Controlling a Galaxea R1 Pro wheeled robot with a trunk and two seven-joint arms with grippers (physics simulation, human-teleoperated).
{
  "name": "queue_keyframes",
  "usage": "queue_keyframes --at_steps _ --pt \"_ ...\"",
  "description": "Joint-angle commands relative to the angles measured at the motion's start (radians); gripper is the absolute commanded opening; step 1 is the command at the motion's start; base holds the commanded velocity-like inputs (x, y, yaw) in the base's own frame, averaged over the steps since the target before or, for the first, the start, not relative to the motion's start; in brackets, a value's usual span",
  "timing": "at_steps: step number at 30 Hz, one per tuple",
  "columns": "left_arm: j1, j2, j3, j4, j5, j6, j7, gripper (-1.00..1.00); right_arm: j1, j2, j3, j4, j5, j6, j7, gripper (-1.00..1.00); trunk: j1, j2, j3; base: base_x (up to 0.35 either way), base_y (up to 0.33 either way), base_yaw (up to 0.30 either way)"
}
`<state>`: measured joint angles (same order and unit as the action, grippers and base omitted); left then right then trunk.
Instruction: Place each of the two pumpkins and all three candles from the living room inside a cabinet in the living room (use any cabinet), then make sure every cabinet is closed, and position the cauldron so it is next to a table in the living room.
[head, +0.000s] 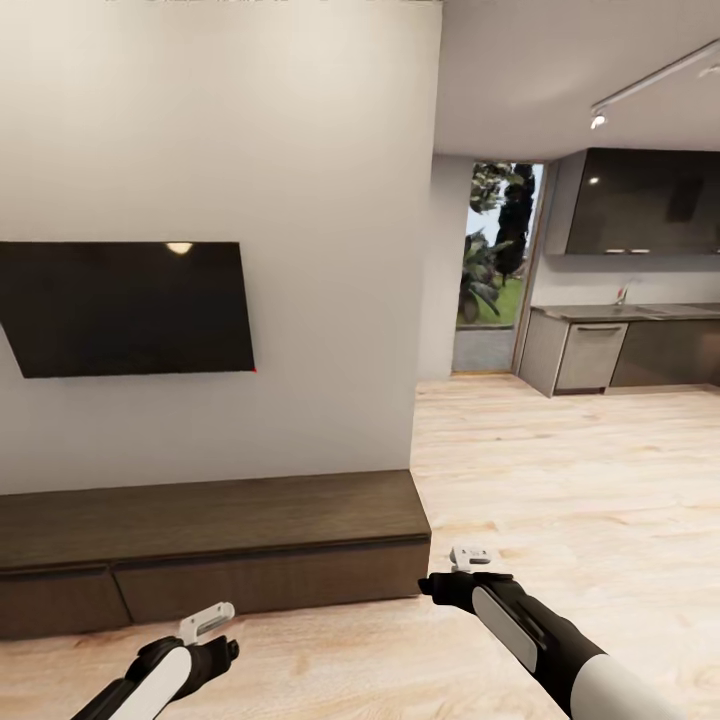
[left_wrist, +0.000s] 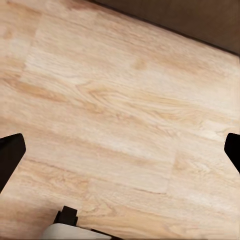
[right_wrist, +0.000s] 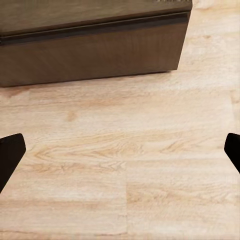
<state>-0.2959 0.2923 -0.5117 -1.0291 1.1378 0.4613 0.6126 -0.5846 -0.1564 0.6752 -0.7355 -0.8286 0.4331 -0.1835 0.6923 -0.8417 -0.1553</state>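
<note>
No writing, label, brand, number or sign can be read anywhere; the television (head: 125, 308) screen is blank; the cabinet (head: 210, 552) fronts are plain.

Both arms reach forward and low in the head view. The left arm enters from the lower left, its white forearm ending in a black wrist, with the left tool (head: 208, 622) angled up and to the right. The right arm comes in from the lower right corner, and the right tool (head: 474, 556) sits above its black wrist. In each wrist view the two dark fingertips (left_wrist: 10, 155) (right_wrist: 10, 155) stand at opposite edges, spread wide with nothing between them.
</note>
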Motion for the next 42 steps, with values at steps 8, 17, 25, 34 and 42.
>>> queue_keyframes --at_steps 8,17,25,34,42 --pt "-0.002 -0.003 -0.004 0.025 0.007 -0.001 -0.041 1.00 -0.001 -0.002 0.006 -0.002 -0.011 0.001 -0.010 1.00 -0.030 0.055 0.023 0.000 0.000 0.000" --pt "-0.030 -0.026 -0.005 0.170 -0.008 -0.002 -0.142 1.00 -0.001 -0.001 0.006 -0.002 -0.012 0.000 -0.010 1.00 -0.065 0.118 0.052 0.000 0.000 0.000" --pt "-0.034 -0.034 -0.004 0.179 -0.045 -0.003 -0.153 1.00 -0.001 0.000 0.006 -0.002 -0.012 -0.012 -0.010 1.00 -0.096 0.174 0.077 0.000 0.000 0.000" --pt "-0.034 -0.035 -0.004 0.179 -0.046 -0.003 -0.154 1.00 -0.001 -0.002 0.006 -0.001 -0.012 -0.013 -0.010 1.00 -0.130 0.237 0.105 0.000 0.000 0.000" --pt "-0.034 -0.035 -0.004 0.179 -0.046 -0.003 -0.154 1.00 -0.001 -0.002 0.006 -0.001 -0.012 -0.013 -0.009 1.00 -0.161 0.293 0.130 0.000 0.000 0.000"
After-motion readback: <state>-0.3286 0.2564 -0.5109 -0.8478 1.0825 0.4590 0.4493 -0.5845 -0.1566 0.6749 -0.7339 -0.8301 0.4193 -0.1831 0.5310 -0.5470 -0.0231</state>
